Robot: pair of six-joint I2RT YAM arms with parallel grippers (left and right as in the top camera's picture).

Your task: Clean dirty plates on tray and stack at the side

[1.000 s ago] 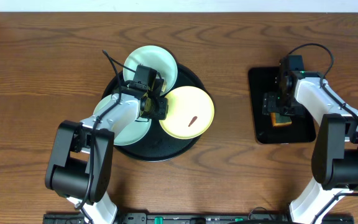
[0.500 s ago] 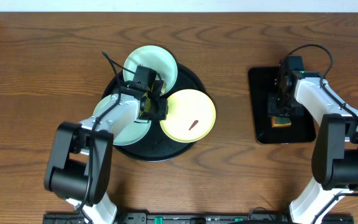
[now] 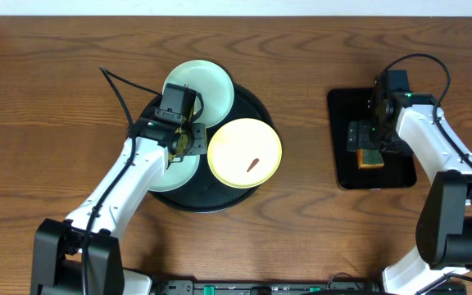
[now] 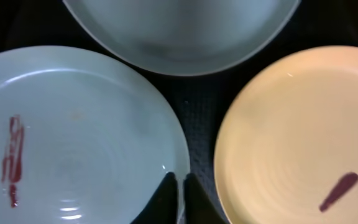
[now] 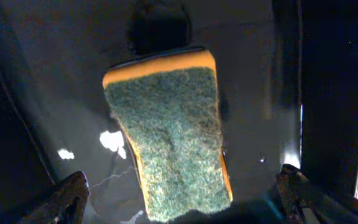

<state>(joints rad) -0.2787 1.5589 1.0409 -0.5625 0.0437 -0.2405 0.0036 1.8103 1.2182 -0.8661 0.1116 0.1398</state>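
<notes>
Plates first, at the left. The round glossy black tray (image 3: 255,105) sits left of centre on the wooden table (image 3: 56,65), all three plates still on it and none stacked at the side. The left tool (image 4: 179,186) is nearly closed, with a thin pale sliver between its jaws. I judge it is hovering empty over the rim of the smeared mint-green plate (image 4: 73,143). Behind that lies the second mint-green plate (image 3: 207,82). The pale yellow plate (image 3: 244,152), with its own reddish-brown streak, lies to the right.

Well apart to the right is the small black rectangular tray (image 3: 342,106). The right tool (image 5: 185,194) stands wide open over it, holding nothing, with one finger on either side of the orange sponge (image 5: 166,130).

Step in hand, as I read it: fetch the sponge while the left side steadies a plate. Keep the tool centred, lower it fully, and close across the narrow sides. Make the rim pinch firm, and do not nudge the neighbouring plates.

Views:
- The left wrist view shows the mint-green plate's smear, which the arm hides from overhead.
- The right wrist view shows the sponge's green scouring face turned up and a wet sheen.
- Only the overhead view shows how the two trays lie relative to each other.
</notes>
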